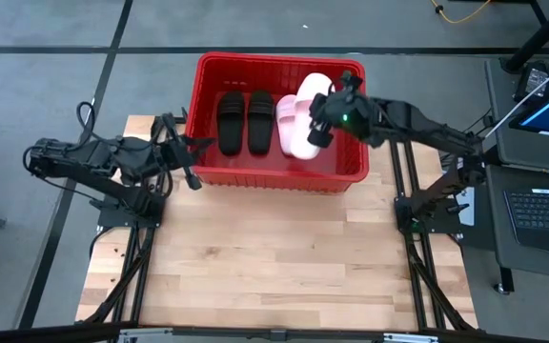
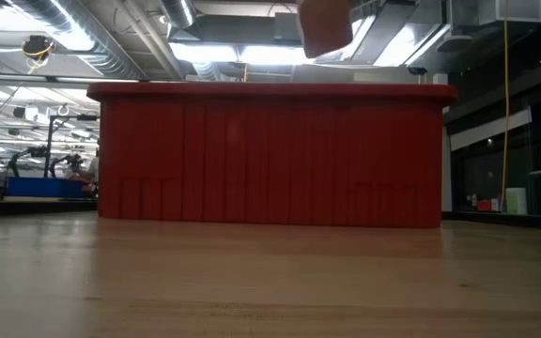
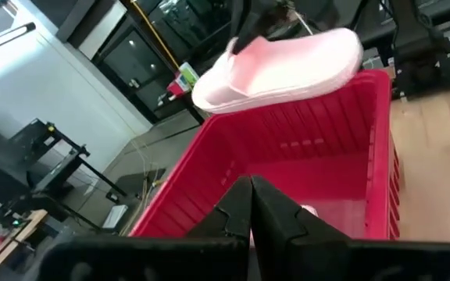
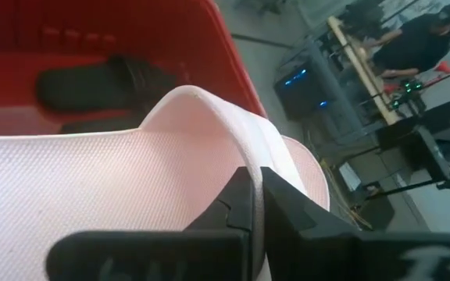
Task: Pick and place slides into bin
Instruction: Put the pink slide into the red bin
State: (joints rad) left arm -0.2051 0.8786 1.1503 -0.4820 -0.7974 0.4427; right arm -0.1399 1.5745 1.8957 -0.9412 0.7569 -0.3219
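Pink slide pinched in right fingers above bin rim — left fingers pressed together.

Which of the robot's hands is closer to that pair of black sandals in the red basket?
Left. The left hand sits just outside the basket's left wall, beside the black sandals. The right hand holds a pink sandal above the basket's right half.

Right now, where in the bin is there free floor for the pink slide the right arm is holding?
Free: the bin floor strip along its near wall, and right of the lying pink slide. Crowded: black pair mid-left. Right gripper holds the second pink slide above the rim.
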